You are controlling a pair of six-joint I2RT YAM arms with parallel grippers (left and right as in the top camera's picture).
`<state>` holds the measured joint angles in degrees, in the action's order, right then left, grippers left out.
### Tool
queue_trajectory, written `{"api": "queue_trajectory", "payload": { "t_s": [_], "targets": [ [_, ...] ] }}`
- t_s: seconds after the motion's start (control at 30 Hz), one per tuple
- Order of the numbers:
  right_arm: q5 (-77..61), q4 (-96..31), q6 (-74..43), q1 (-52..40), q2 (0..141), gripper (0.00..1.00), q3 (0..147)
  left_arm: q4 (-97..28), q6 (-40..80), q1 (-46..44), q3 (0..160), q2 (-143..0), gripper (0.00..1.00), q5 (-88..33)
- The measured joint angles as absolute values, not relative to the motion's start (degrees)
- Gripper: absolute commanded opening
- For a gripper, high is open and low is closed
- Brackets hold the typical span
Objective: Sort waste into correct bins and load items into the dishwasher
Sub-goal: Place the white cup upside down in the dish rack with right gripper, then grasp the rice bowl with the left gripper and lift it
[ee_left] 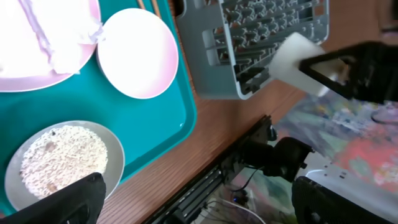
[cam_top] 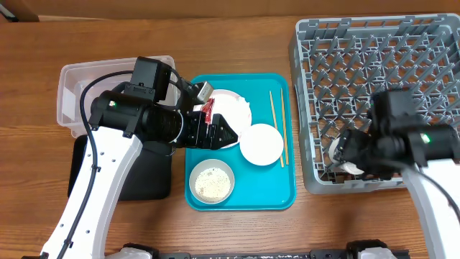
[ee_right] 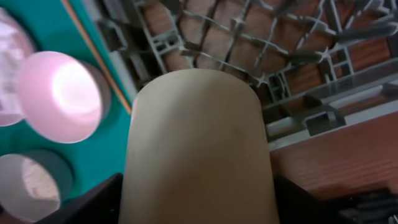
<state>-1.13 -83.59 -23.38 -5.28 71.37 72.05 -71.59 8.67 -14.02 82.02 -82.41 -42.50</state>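
Right gripper (cam_top: 350, 158) opens around the cup (ee_right: 198, 149) over the rack (cam_top: 402, 57), lower right of frame; left gripper (cam_top: 224, 134) gapes wide and empty beside the wrapper (cam_top: 208, 109) on the plate (cam_top: 233, 108), centre frame. Chopsticks (cam_top: 277, 126) lie on the teal tray's (cam_top: 277, 194) right side.

Access notes, from tableside.

Dish rack (cam_top: 388, 65): the far rows are open from above, and upright pegs split the floor into narrow slots. The near-left corner is blocked by the right arm (cam_top: 424, 144) and by the cup (ee_right: 199, 155) between the right gripper's opening fingers.

Teal tray (cam_top: 277, 196): its left part lies under the left arm (cam_top: 136, 119), which also overhangs the black tray (cam_top: 154, 183) and the right end of the tub (cam_top: 72, 93).

Chopsticks (cam_top: 277, 122) lie just beside the white bowl (cam_top: 261, 144), a tight gap. The rice bowl (cam_top: 211, 182) is uncovered.

A narrow strip of bare wood runs between tray and rack.
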Motion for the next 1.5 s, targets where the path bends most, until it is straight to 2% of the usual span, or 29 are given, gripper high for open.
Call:
{"api": "queue_trajectory", "payload": {
  "t_s": [0.17, 0.3, 0.4, 0.53, 0.73, 0.93, 1.13, 1.43, 1.5],
  "targets": [
    [-0.25, -83.37, -24.86, -5.28, 79.72, 0.92, 72.03, -73.78, 8.84, -14.02, 82.02, -82.41, 1.00, -39.86],
    [-1.37, -83.68, -24.80, -5.28, 82.91, 0.98, 71.99, -74.98, 8.84, -14.02, 82.02, -82.41, 1.00, -37.80],
    [-1.76, -83.55, -24.82, -5.28, 83.05, 0.99, 72.01, -75.11, 8.84, -14.02, 82.02, -82.41, 1.00, -37.17],
    [-2.44, -83.31, -24.80, -5.30, 82.63, 0.99, 72.73, -75.44, 8.91, -14.20, 82.02, -82.41, 0.89, -36.58],
    [-7.31, -76.88, -23.33, -5.34, 75.26, 0.99, 76.60, -78.11, 13.28, -18.74, 81.71, -82.41, 0.61, -29.15],
    [-13.21, -69.45, -22.61, -5.34, 63.42, 0.99, 78.19, -72.77, 25.96, -32.80, 72.79, -82.41, 0.58, -11.11],
    [-15.05, -70.22, -22.44, -5.34, 60.18, 0.99, 78.41, -54.39, 34.50, -45.67, 58.13, -83.44, 0.50, -1.61],
    [-15.25, -70.91, -22.46, -5.34, 61.08, 0.99, 78.41, -47.20, 37.65, -49.43, 55.37, -89.27, 0.43, 5.89],
    [-15.25, -71.13, -22.44, -5.34, 61.08, 0.99, 78.41, -46.59, 37.82, -49.43, 55.37, -91.79, 0.30, 6.68]
  ]
}}
